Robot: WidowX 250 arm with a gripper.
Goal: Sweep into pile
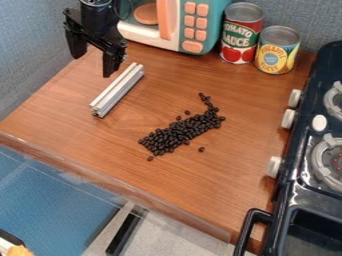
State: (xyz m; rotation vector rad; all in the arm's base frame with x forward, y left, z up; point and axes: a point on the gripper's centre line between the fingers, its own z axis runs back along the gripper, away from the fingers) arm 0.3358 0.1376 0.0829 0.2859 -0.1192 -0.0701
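My gripper (93,62) hangs at the upper left above the wooden counter, its two fingers spread apart with nothing between them. Just below and to the right of it, a silver metal bar (117,91) lies diagonally on the counter, not held. Dark brown beans (179,133) form an elongated patch near the counter's middle, with a thin tail running up at its right end. A few single beans lie apart from the patch, one below its left end and one (201,149) to its lower right.
A toy microwave (190,25) stands at the back, beside a tomato sauce can (241,34) and a yellow-labelled can (276,50). A dark toy stove (300,185) borders the right side. The counter's front edge (120,186) slants across the lower left.
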